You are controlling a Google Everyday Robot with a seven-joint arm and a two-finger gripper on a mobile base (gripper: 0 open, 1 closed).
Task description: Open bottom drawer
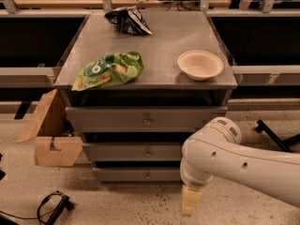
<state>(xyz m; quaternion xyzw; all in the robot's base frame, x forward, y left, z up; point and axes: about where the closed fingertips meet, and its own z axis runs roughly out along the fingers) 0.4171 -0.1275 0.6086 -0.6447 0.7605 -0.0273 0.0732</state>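
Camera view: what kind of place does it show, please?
Probably a lab or office test area: a grey metal three-drawer cabinet on a speckled floor, an open brown cardboard box and loose black cables. The robot's cream gripper hangs near the bottom drawer.

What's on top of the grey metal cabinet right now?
A green crisp bag, a dark crumpled bag and a beige round bowl. The shut bottom drawer hides its inside; the gripper hangs low, right of it.
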